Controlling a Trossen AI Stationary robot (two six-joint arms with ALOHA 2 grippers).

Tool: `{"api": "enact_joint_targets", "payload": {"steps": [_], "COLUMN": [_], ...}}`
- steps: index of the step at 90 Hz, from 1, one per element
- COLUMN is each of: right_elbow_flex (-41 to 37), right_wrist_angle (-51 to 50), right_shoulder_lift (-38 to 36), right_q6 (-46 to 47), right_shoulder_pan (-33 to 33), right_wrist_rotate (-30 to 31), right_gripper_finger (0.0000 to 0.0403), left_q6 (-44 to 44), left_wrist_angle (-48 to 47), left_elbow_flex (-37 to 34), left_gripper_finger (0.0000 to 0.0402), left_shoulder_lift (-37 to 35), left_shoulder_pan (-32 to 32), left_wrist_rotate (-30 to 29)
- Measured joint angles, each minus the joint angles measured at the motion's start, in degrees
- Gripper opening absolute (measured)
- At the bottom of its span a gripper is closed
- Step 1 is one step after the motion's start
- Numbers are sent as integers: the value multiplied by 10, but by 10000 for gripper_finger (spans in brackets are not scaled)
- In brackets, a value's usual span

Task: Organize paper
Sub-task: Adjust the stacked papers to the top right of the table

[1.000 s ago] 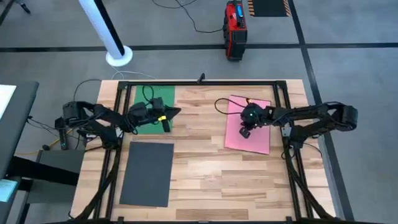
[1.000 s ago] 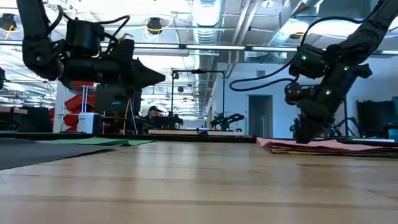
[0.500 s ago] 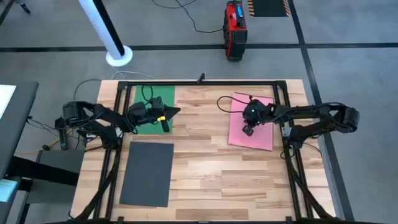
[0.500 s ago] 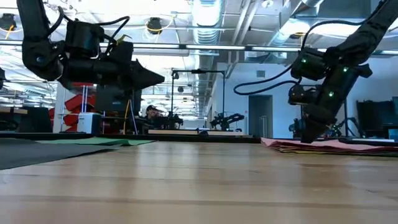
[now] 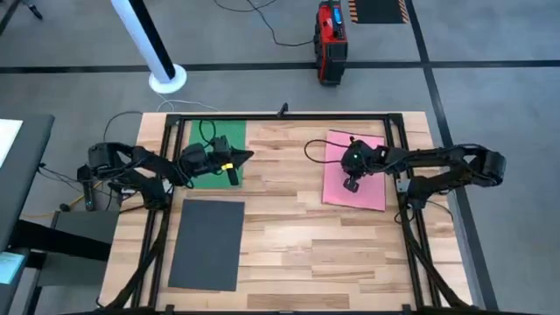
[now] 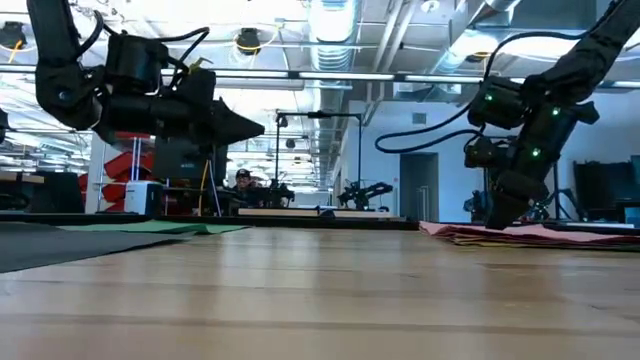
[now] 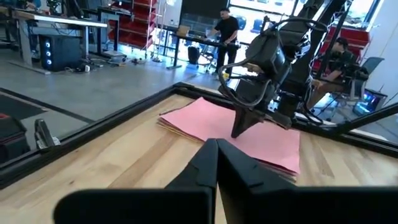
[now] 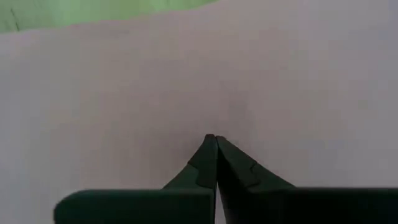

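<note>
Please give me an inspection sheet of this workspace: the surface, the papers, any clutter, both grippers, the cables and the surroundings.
Surface: pale wooden table inside a black frame.
Job's things: pink paper at the right, apparently a stack by the layered edges in the low view; green paper at the far left; dark grey paper at the near left. All lie flat and apart.
Clutter: nothing seen on the table.
Grippers: right gripper shut, tips down on the pink paper; left gripper shut, raised above the table by the green paper, holding nothing.
Cables: black cable looping beside the right arm; more cables on the floor.
Surroundings: red case, white post, people at desks beyond.
</note>
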Motion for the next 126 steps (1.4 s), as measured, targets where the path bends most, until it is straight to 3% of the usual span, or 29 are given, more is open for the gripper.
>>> {"api": "enact_joint_targets", "payload": {"steps": [20, 42, 58, 79, 97, 115, 126], "right_elbow_flex": [26, 114, 170, 197, 197, 197, 197], "right_wrist_angle": [-28, -175, -257, -247, -238, -174, -164], "right_shoulder_lift": [3, 4, 3, 3, 27, 93, 137], "right_q6": [20, 25, 61, 137, 207, 232, 233], "right_shoulder_pan": [13, 32, 83, 220, 332, 381, 382], "right_wrist_rotate": [22, 67, 71, 50, 63, 74, 119], "right_gripper_finger": [0, 1, 38, 108, 129, 128, 128], "left_q6": [1, 0, -1, -4, -4, -3, -3], "left_wrist_angle": [2, 3, 0, -8, -11, -11, -11], "left_elbow_flex": [1, 1, 1, 1, 1, 1, 1], "left_gripper_finger": [0, 0, 0, 0, 0, 0, 0], "left_shoulder_lift": [0, 0, 0, 0, 0, 0, 0], "left_shoulder_pan": [8, 10, 10, 9, 9, 9, 9], "left_wrist_rotate": [-3, -3, -3, -3, -3, -3, -3]}}
